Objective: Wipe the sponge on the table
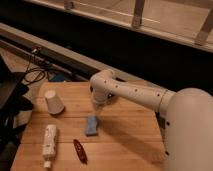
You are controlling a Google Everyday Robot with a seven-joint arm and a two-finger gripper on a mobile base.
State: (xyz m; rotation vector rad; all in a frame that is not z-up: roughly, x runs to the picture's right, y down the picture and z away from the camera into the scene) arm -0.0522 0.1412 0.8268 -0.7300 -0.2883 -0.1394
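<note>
The light-blue sponge (91, 125) lies flat on the wooden table (125, 142), near its middle. My gripper (98, 107) hangs just above and slightly behind the sponge, at the end of the white arm (135, 94) that reaches in from the right. A small gap shows between the gripper and the sponge.
A white cup (54, 102) stands upside down at the table's back left. A white tube-like bottle (49, 141) lies near the front left, with a small dark red object (79, 150) beside it. Dark gear and cables sit off the left edge. A rail runs behind the table.
</note>
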